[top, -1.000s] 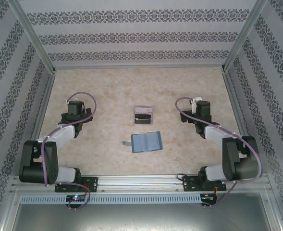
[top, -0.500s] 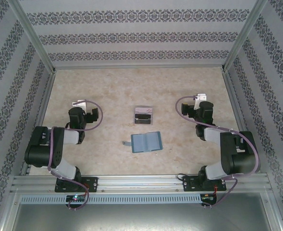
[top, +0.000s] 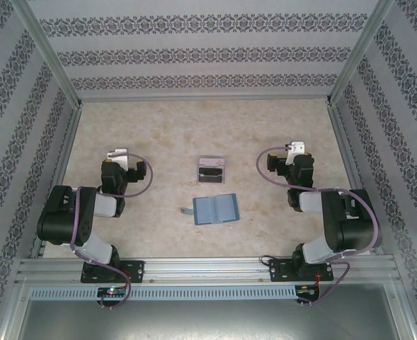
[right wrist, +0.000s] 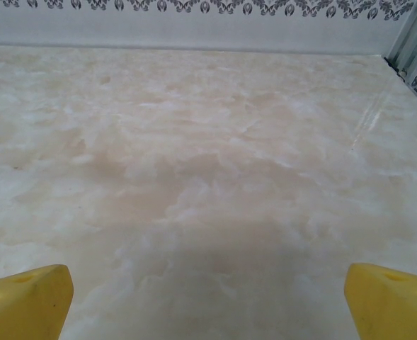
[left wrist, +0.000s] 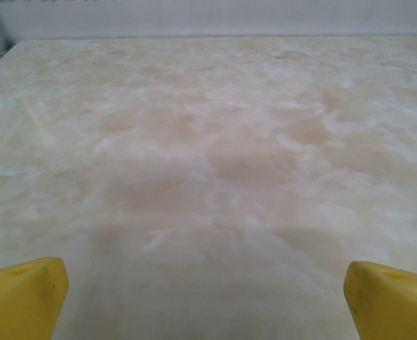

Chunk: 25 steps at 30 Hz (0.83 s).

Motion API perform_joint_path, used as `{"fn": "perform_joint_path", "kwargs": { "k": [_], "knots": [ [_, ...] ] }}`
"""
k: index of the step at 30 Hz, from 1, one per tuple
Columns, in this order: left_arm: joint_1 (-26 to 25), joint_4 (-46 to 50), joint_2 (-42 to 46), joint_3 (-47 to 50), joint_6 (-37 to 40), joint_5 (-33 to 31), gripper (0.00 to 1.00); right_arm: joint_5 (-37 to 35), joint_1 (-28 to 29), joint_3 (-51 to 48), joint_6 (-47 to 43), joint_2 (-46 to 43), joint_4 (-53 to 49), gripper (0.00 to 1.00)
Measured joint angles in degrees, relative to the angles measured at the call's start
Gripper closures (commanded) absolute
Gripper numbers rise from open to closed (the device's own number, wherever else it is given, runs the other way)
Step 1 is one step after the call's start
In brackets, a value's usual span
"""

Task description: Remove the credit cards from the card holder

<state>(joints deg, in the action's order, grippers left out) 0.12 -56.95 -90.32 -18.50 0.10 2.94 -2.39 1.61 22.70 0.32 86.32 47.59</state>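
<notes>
The card holder [top: 215, 208] is a small teal-blue case lying open and flat at the table's middle, its little grey tab [top: 187, 211] sticking out to the left. I cannot make out the credit cards; any inside it are hidden from above. My left gripper [top: 116, 159] hovers well to the holder's left and faces the far wall. In the left wrist view it [left wrist: 208, 301] is open, with yellow fingertips [left wrist: 24, 297] far apart over bare table. My right gripper [top: 293, 151] hovers to the holder's right, also open [right wrist: 208, 301], with nothing between its fingertips [right wrist: 392, 297].
A clear plastic box [top: 212, 168] stands just behind the card holder. Patterned walls with metal posts [top: 65, 106] close in the table on three sides. Both arm bases sit on the rail [top: 208, 268] at the near edge.
Both arms have moved only a little, and the grippers have turned toward the far wall. The card holder and the box have not moved. Both grippers stayed open.
</notes>
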Motion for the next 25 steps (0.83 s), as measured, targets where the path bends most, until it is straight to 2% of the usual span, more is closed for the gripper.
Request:
{"fn": "perform_joint_path", "kwargs": {
  "k": [4,8,14,18,25],
  "knots": [
    [-0.1,-10.6,-1.4,7.4,2.6,5.9,0.0,0.0,0.0,0.0,0.0,0.0,0.3,0.02],
    [-0.1,-12.2,-2.1,8.4,3.4,7.0,0.0,0.0,0.0,0.0,0.0,0.0,0.7,0.02],
    [-0.1,-6.5,-1.4,0.5,0.0,-4.8,0.0,0.0,0.0,0.0,0.0,0.0,0.7,0.02],
    [-0.1,-3.5,-1.2,-2.0,-0.7,-7.8,0.0,0.0,0.0,0.0,0.0,0.0,0.7,0.02],
    [-0.1,-1.0,-1.2,-2.0,-0.9,-8.8,0.0,0.1,0.0,0.0,0.0,0.0,0.7,0.02]
  ]
}}
